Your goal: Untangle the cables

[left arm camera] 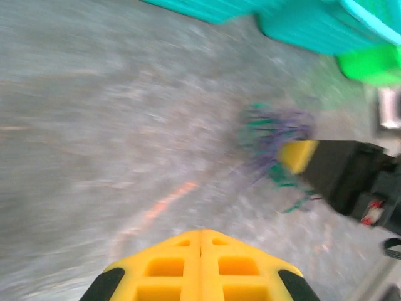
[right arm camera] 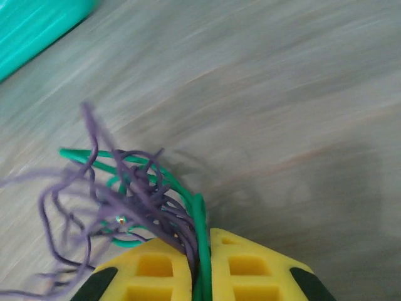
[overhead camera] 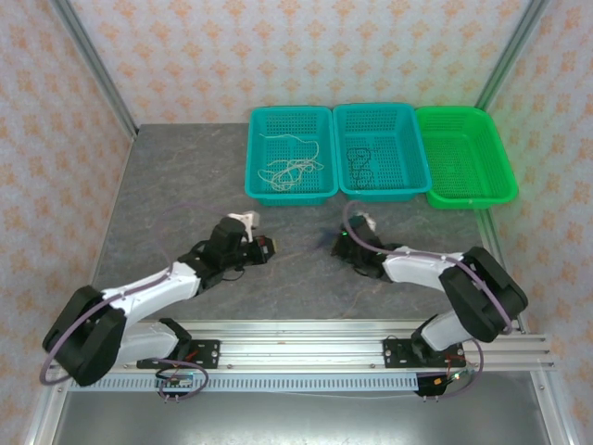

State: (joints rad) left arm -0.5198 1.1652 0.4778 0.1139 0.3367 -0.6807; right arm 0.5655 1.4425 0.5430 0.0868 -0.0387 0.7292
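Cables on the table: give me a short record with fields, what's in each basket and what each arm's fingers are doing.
left teal basket: loose whitish wires
middle teal basket: black wires
green basket: no wires visible
right fingers: closing on a purple and green tangle
left fingers: shut, nothing between them
image quality: both wrist views are smeared, so single strands in the tangle are hard to follow
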